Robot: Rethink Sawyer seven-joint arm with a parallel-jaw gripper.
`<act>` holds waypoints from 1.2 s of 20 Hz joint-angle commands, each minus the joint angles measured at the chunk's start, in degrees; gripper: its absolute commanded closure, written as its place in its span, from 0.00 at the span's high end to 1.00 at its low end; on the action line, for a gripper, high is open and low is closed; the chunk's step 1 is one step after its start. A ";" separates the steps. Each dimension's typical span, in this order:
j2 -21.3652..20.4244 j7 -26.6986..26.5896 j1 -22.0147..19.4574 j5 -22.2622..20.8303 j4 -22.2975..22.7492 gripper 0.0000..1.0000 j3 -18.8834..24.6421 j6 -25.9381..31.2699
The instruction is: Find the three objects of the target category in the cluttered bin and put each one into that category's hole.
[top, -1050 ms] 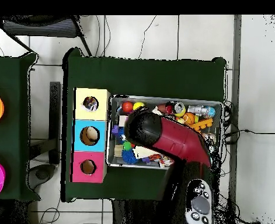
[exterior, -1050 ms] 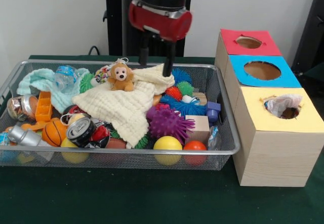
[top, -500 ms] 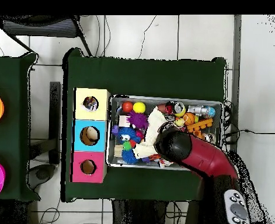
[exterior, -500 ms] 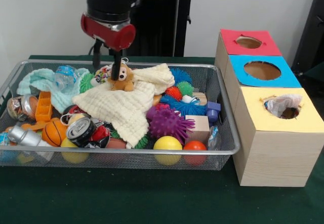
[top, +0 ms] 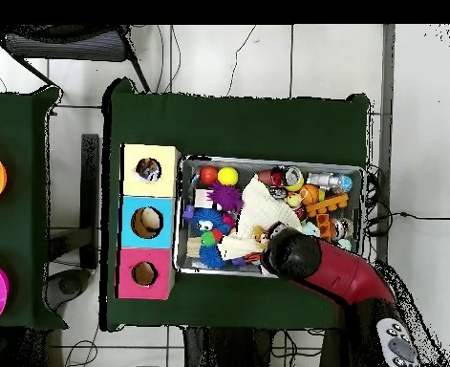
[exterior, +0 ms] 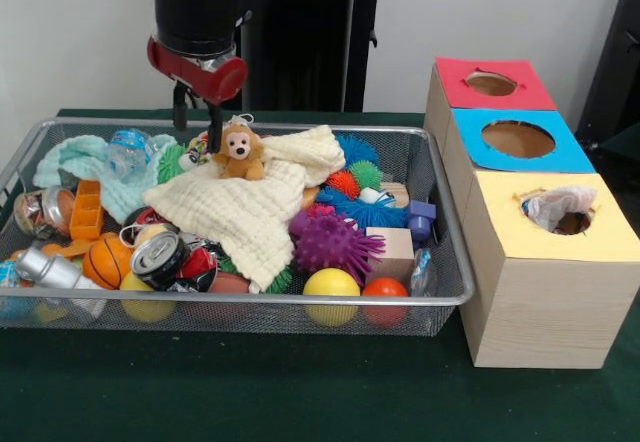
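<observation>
The red and black gripper [exterior: 197,120] hangs with its two black fingers spread and empty above the far edge of the silver wire-mesh bin [exterior: 452,262], just beside the small brown plush monkey [exterior: 238,152]. The monkey sits upright on the cream waffle-weave cloth [exterior: 245,212]. A crumpled fabric already shows in the yellow-topped box hole [exterior: 560,212], so soft items appear to be the target. The gripper should centre over the monkey's body, descend vertically, and close without snagging the cloth
</observation>
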 commanded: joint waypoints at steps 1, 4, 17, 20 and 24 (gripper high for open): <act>0.50 0.67 1.18 -2.72 4.88 1.00 4.37 5.94; 1.74 1.64 2.02 -2.60 4.41 1.00 3.45 6.39; 3.52 6.40 5.56 -0.59 6.06 1.00 0.88 1.72; 2.83 7.01 3.91 1.23 8.22 1.00 3.30 -0.11; 0.50 7.79 0.98 4.43 12.32 1.00 7.23 -1.17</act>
